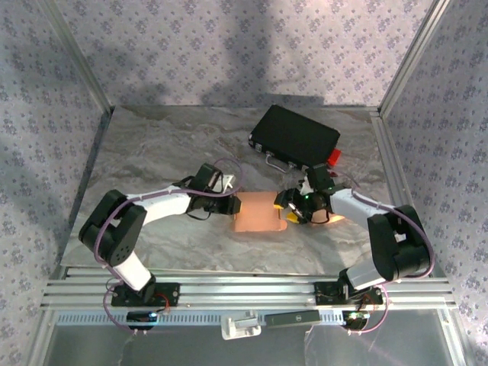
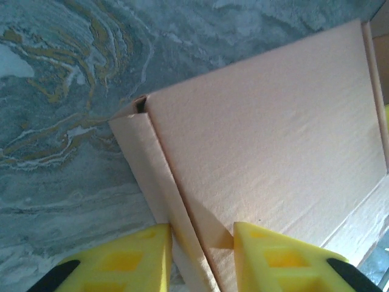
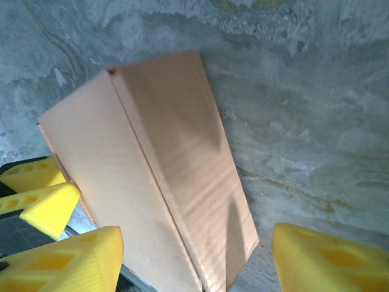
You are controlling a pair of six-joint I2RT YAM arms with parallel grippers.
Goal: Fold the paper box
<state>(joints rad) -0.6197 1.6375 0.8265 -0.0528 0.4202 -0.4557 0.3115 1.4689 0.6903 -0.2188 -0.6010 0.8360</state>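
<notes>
One box wall (image 2: 159,176), perhaps pinched between left fingers (image 2: 121,263) — overhead unclear.

No text, label, brand, number or sign could be read; the paper box (image 1: 258,213) was seen as plain, unprinted card; no legible marking was made out on the black case (image 1: 296,136).
</notes>
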